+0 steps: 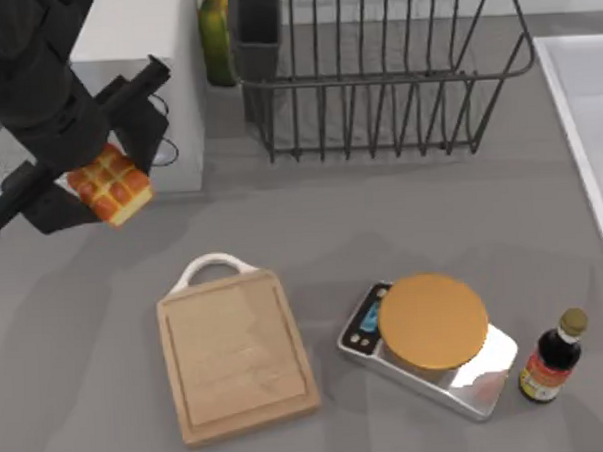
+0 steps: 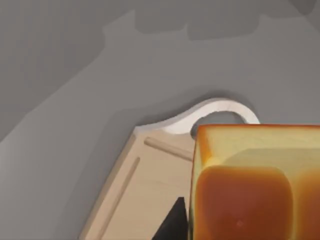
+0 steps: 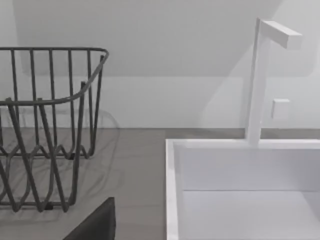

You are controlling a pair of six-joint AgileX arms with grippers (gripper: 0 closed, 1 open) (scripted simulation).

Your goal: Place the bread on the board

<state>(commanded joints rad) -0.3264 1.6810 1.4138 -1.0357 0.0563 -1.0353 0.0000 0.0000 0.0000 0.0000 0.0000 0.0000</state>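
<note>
The bread, a small golden-orange loaf with a grid-scored top, hangs above the table at the back left, with my left gripper shut on it. The board, light wood with a white loop handle, lies flat on the table in front of and to the right of the bread. In the left wrist view the bread looms close, and the board and its handle lie below it. A dark part of my right gripper shows in the right wrist view, which looks toward the sink.
A silver scale with a round orange-tan top sits right of the board, with a dark sauce bottle beside it. A wire dish rack and a green bottle stand at the back. A white sink is at the right.
</note>
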